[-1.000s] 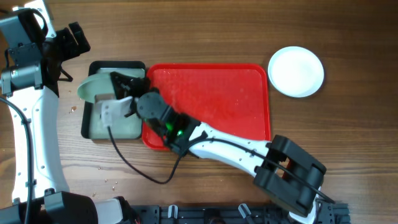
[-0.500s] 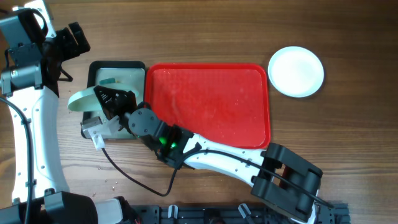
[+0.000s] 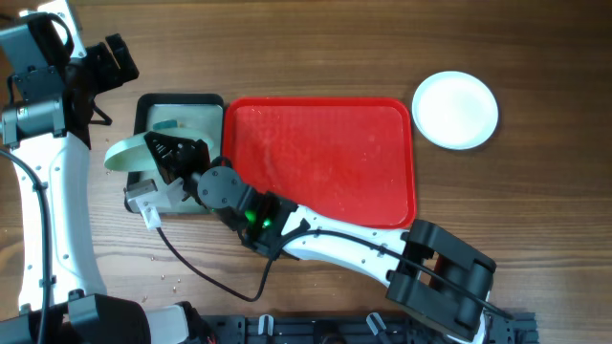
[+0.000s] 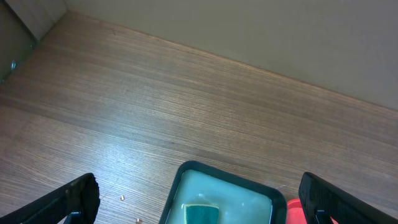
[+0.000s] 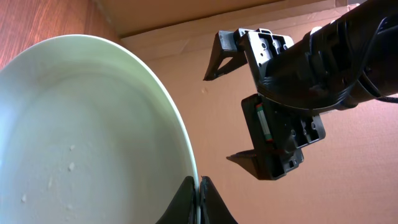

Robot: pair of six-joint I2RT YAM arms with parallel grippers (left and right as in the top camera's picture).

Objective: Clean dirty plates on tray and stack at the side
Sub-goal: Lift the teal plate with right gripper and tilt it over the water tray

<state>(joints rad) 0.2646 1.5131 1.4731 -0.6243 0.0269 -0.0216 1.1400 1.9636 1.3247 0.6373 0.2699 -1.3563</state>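
Observation:
A pale aqua plate (image 3: 120, 156) hangs tilted on edge over the left side of the black-rimmed tray (image 3: 180, 99), and my right gripper (image 3: 170, 156) is shut on its rim. In the right wrist view the plate (image 5: 87, 137) fills the left, with small pale specks, and the right gripper (image 5: 198, 190) pinches its thin edge. The red tray (image 3: 320, 158) lies bare in the middle. A white plate (image 3: 455, 110) sits on the table at the far right. My left gripper (image 3: 117, 57) hovers open at the back left, and in its own view the left gripper (image 4: 199, 190) holds nothing.
The black-rimmed tray (image 4: 186, 171) holds pale water and a green sponge (image 4: 200, 213). Small crumbs (image 3: 164, 278) lie on the wood near the front left. My right arm (image 3: 335, 234) crosses the front of the red tray. My left gripper (image 5: 267, 106) shows beyond the plate.
A second ago the plate was over the black-rimmed tray's middle. My right gripper swung it left and outward, then held still. The left arm has not moved.

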